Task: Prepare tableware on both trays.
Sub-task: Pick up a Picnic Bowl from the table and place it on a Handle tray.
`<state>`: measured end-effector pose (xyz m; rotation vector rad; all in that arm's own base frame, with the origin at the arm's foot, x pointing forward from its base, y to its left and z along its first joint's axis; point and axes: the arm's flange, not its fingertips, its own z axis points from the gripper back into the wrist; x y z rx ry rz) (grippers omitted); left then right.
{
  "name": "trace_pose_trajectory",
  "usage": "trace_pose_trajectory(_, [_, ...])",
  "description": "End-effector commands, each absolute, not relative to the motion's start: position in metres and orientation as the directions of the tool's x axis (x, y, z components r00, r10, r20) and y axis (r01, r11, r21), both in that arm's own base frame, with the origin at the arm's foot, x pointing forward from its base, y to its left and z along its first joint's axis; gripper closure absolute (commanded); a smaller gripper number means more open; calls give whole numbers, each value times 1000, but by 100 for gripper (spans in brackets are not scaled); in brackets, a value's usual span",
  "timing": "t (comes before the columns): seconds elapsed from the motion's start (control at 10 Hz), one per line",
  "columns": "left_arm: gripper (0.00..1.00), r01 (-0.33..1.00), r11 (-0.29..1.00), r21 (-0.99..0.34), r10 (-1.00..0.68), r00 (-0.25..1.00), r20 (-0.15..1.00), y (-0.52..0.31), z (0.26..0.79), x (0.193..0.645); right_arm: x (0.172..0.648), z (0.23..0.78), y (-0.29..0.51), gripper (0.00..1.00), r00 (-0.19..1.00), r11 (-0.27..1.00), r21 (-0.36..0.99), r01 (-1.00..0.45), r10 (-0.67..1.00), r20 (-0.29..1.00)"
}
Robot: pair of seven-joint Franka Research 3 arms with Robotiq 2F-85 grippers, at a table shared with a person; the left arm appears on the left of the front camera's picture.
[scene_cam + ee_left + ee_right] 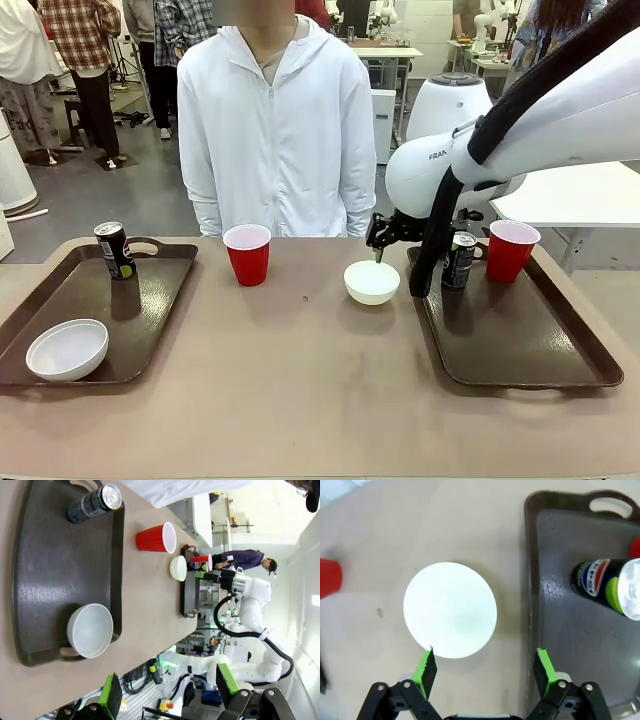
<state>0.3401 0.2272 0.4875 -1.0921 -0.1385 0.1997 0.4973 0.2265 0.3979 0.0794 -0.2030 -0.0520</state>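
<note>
On the left tray (150, 310) stand a black can (115, 250) and a white bowl (67, 349). A red cup (247, 254) and a second white bowl (371, 282) rest on the bare table between the trays. The right tray (520, 345) carries a black can (459, 260) and a red cup (511, 250). My right gripper (381, 248) hangs open just above that middle bowl's far rim. In the right wrist view the bowl (450, 610) lies ahead of the open gripper (485, 667), nearer its left finger. My left gripper (167, 687) is open and empty, off the left tray (50, 570).
A person in a white hooded jacket (275, 120) stands at the far edge of the table, hands out of sight. The wide brown tabletop (300, 400) lies bare in front. The right arm's white body (560, 110) reaches over the right tray's far end.
</note>
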Motion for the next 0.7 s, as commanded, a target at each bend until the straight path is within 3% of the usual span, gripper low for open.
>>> trace_pose_trajectory(0.0, [0,-74,430,-900,227,973,28,228,490,339,502,380,231,0,972,992,111,60,-84,219])
trace_pose_trajectory(0.5, [0,-74,430,-900,227,973,28,228,490,339,525,348,229,0,976,996,58,66,-76,206])
trace_pose_trajectory(0.6, [0,-74,430,-900,227,973,28,228,490,339,527,346,229,17,977,997,48,57,-65,203])
